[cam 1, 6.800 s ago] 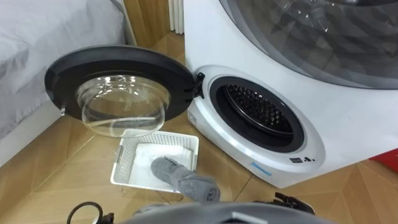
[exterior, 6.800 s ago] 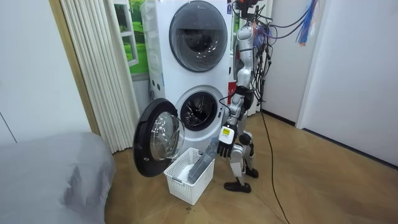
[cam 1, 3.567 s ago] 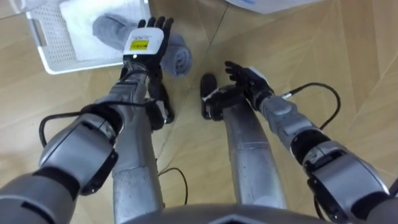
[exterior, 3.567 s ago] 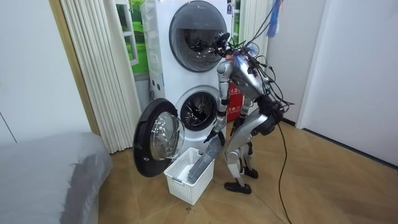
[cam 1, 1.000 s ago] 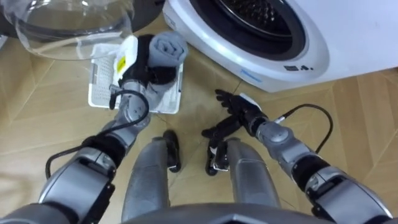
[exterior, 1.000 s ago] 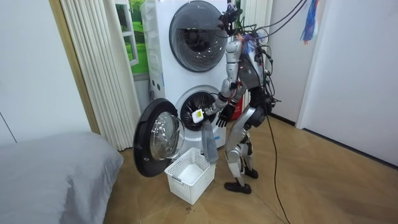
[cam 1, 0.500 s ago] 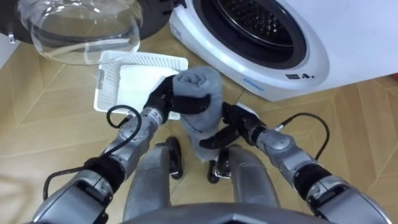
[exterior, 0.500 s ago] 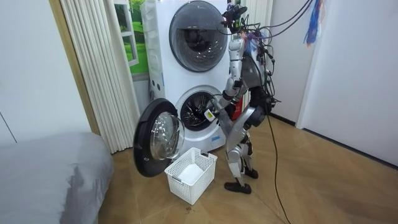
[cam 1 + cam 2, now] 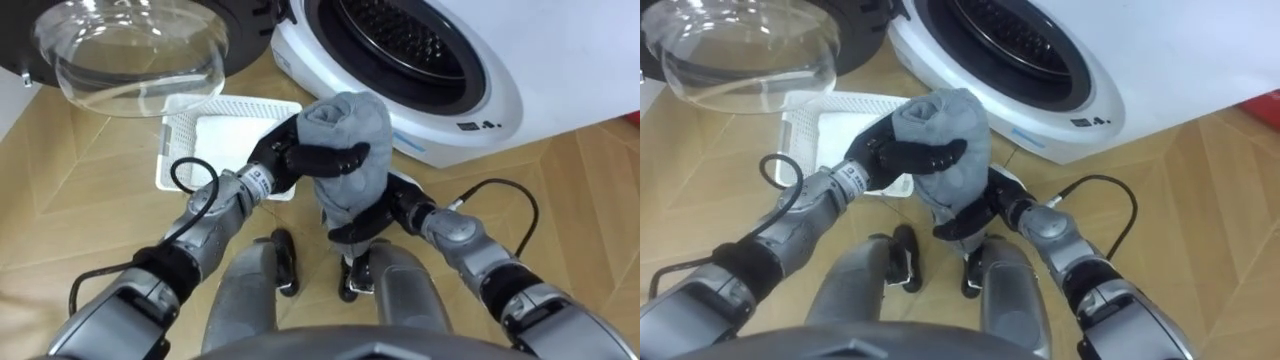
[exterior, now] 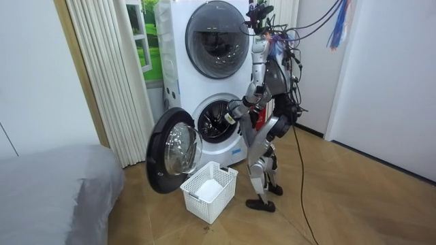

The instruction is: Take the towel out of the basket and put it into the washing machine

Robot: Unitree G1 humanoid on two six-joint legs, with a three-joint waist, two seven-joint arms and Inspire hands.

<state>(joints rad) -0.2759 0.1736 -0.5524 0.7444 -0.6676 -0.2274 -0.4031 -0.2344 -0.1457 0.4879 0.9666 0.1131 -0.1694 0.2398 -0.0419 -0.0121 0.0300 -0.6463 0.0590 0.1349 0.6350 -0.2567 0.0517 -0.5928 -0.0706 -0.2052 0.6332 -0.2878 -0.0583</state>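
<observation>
Left hand (image 9: 288,160) fingers clamp the grey towel (image 9: 350,122) by the washing machine (image 9: 520,60); right hand (image 9: 378,215) beneath, hold unclear.

robot stands at washing machine (image 10: 216,41) | door (image 10: 174,151) open | basket (image 10: 209,191) by door

We see the towel (image 9: 345,135) as soft grey cloth with a matt, nubbly pile. The washing machine (image 9: 530,60) has a glossy white shell, a perforated metal drum (image 9: 400,35) and a clear glass door bowl (image 9: 130,55). The basket (image 9: 172,140) is white latticed plastic; the floor (image 9: 90,220) is smooth wood with a faint sheen.
</observation>
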